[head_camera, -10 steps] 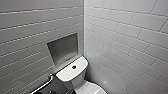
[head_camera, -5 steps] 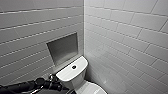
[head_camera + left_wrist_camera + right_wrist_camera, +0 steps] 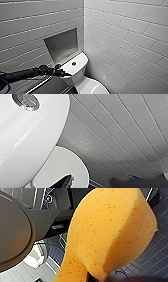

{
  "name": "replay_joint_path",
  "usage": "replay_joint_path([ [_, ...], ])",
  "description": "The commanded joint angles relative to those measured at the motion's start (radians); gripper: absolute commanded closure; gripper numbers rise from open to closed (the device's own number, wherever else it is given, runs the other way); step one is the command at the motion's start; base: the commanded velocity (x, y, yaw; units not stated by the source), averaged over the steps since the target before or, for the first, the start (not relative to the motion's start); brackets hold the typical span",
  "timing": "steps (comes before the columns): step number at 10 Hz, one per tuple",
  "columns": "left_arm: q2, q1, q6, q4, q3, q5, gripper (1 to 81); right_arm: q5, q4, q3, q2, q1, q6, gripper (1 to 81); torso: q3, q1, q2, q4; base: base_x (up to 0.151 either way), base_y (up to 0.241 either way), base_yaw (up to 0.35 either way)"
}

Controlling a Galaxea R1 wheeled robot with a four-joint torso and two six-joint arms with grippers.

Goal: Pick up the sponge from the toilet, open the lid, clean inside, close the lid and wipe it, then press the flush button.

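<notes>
The white toilet (image 3: 80, 75) stands in the corner of the tiled walls. Its tank top carries a round flush button (image 3: 73, 63). The lid (image 3: 93, 88) lies down over the bowl at the picture's lower edge. My left arm reaches in from the left, and my left gripper (image 3: 62, 73) is open at the tank's near left edge with nothing in it. The left wrist view looks along the tank top, with the flush button (image 3: 26, 101) and the lid (image 3: 60, 169) beyond it. My right gripper (image 3: 98, 277) is shut on the orange sponge (image 3: 110, 235), held above the floor.
A recessed niche (image 3: 61, 45) sits in the wall behind the tank. A metal grab rail (image 3: 41, 84) runs low on the left wall, under my left arm. Tiled wall stands close on the toilet's right. The right wrist view shows dark floor tiles (image 3: 156, 259).
My left arm has come in from the left and stretched toward the tank's edge. The toilet stays where it was.
</notes>
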Motion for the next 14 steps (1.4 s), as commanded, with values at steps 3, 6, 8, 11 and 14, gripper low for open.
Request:
replay_joint_path([
  [3,0.085,-0.299,-0.116,-0.028,-0.166,0.129,1.0,-0.065,-0.008,0.017,-0.022,0.011,0.001,81.1,-0.032,0.001,0.0,0.0,0.0,0.0,0.0],
  [6,0.183,-0.345,-0.21,0.013,-0.321,0.149,1.0,-0.058,-0.007,0.019,-0.017,0.009,0.001,81.1,-0.04,0.001,0.001,0.0,0.0,0.0,0.0],
  [8,0.234,-0.365,-0.303,0.119,-0.364,0.147,1.0,-0.058,-0.007,0.016,-0.011,0.011,0.001,81.1,-0.041,0.001,0.002,0.0,0.0,0.0,0.0],
  [11,0.294,-0.405,-0.412,0.245,-0.386,0.146,81.1,-0.058,-0.008,0.016,-0.005,0.012,0.001,81.1,-0.042,0.001,0.002,0.0,0.0,0.0,0.0],
  [14,0.357,-0.408,-0.492,0.362,-0.464,0.146,81.1,-0.058,-0.007,0.012,-0.002,0.012,0.002,81.1,-0.042,0.001,0.002,0.0,0.0,0.0,0.0],
])
